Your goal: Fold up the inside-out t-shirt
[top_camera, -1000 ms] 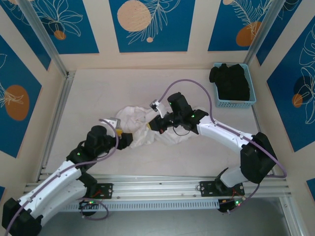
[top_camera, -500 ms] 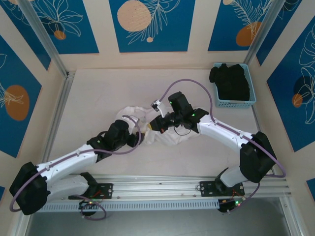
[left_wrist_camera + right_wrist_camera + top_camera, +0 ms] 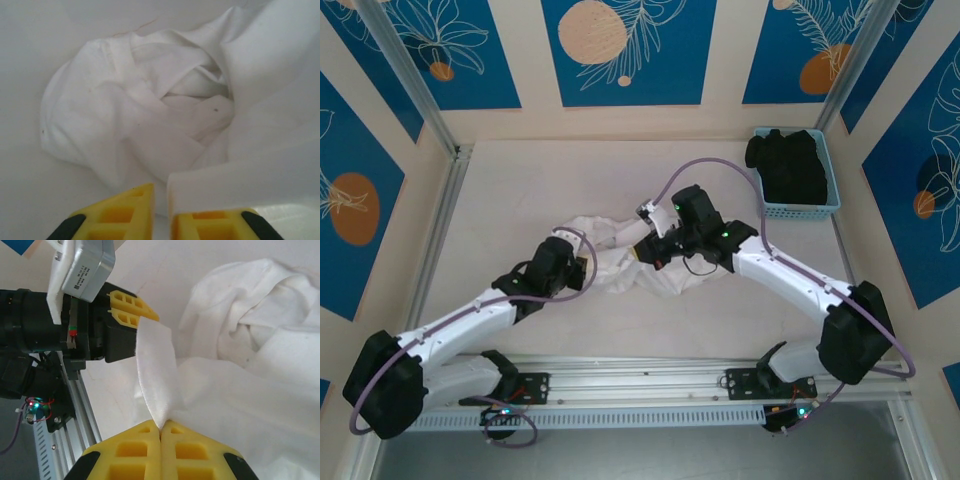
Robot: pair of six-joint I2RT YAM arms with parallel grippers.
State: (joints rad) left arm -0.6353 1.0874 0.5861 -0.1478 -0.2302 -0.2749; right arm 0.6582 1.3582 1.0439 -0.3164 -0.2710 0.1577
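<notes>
The inside-out t-shirt [image 3: 663, 281] lies crumpled in a white heap at the middle of the table, its folds bunched in the left wrist view [image 3: 150, 115]. My right gripper [image 3: 642, 251] is shut on a fold of it [image 3: 250, 365], the fingertips [image 3: 161, 427] pressed together on the cloth. A narrow strip of the fabric [image 3: 156, 365] runs from there across to my left gripper [image 3: 131, 310]. My left gripper [image 3: 587, 268] sits at the heap's left edge, its yellow fingers [image 3: 161, 192] nearly together, with that strip between them and lapping over the right finger.
A blue basket [image 3: 798, 209] at the back right holds a black garment [image 3: 788, 163]. An aluminium rail [image 3: 650, 375] runs along the near edge and another [image 3: 435, 240] up the left side. Bare table surrounds the heap.
My left arm dipped a little and turned at the shirt's left edge and its jaws closed on the cloth strip. The right gripper shifted slightly right, still holding its fold.
</notes>
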